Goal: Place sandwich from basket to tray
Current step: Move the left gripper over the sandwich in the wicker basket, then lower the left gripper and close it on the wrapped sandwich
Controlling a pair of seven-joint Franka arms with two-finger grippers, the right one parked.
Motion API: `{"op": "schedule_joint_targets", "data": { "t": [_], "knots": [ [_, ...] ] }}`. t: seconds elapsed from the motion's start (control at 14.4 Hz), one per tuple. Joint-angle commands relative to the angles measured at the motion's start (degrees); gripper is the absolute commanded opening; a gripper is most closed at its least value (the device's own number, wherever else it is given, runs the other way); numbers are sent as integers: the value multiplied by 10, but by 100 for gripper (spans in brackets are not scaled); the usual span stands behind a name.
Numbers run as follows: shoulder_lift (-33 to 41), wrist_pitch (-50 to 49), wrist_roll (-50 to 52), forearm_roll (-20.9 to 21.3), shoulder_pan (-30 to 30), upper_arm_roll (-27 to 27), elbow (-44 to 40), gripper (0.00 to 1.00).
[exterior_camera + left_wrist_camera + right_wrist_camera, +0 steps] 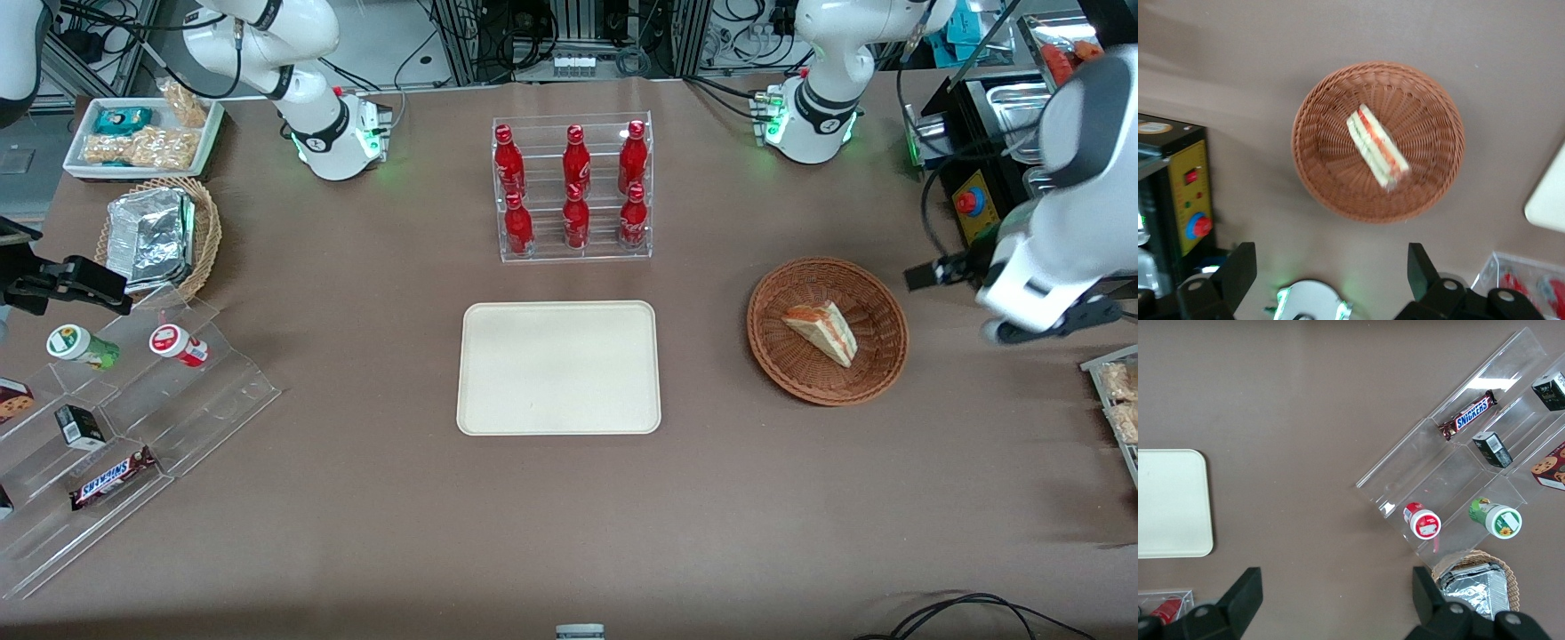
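The sandwich point(821, 332) lies in the basket point(880, 356) toward the working arm's end of the desk point(356, 516), tray point(558, 367) beside it, the pincer point(1331, 270) open and empty above.

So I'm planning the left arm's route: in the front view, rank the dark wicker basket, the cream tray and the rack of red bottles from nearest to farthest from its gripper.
The gripper hangs at the working arm's end of the table, jaws open.
1. Basket: right beside the gripper, holding the sandwich.
2. Tray: mid-table.
3. Bottle rack: farther from the camera than the tray; it and the tray are nearly too close to call.
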State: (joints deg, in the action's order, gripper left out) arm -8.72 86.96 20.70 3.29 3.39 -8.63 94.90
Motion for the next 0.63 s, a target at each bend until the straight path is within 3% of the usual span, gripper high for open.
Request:
{"op": "schedule_joint_targets", "data": {
  "t": [0.0,0.28,0.56],
  "knots": [
    [28,82,96,0,3,-3,99,100],
    [11,137,154,-13,2,-3,157,100],
    [20,304,291,-34,1,-3,269,100]
  ]
}}
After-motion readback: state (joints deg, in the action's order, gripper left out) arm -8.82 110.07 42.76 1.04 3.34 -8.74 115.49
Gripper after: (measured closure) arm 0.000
